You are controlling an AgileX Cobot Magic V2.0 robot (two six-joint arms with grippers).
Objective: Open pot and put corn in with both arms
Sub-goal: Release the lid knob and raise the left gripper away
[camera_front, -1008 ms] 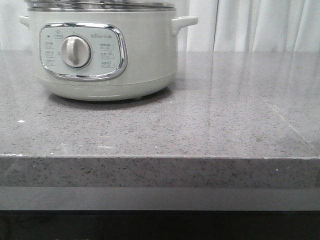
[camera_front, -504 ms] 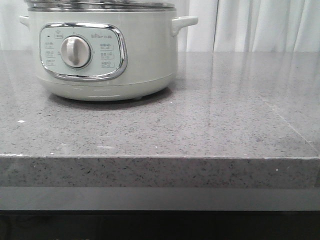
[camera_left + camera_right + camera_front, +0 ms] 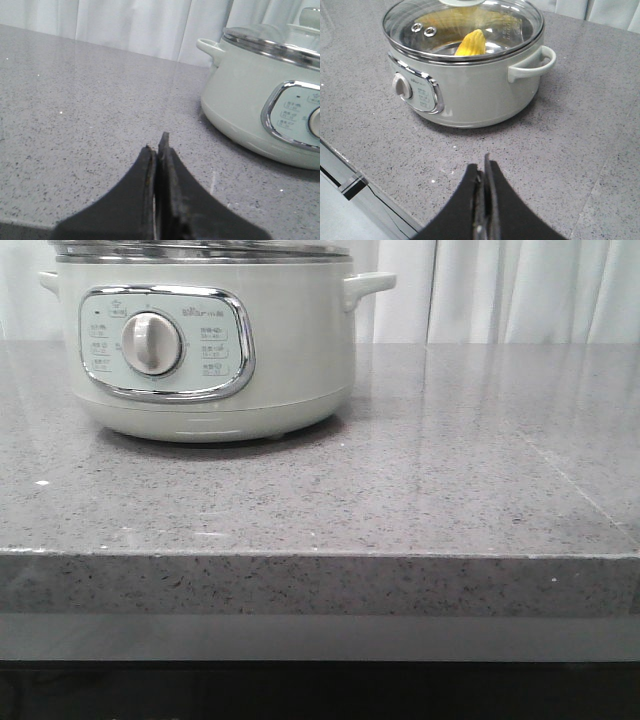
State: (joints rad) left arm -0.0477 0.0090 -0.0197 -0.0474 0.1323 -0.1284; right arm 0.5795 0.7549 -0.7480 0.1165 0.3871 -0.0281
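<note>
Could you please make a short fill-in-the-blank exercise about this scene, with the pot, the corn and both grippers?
1. The corn lies ____ the pot.
2. The glass lid is ____ the pot.
3. The left gripper has its jaws ____.
4. The right gripper holds ____.

Missing words: inside; on; shut; nothing

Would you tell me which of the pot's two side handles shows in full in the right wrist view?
The handle on the pot on the far side from the control panel; the other is hidden behind the body and lid.
</note>
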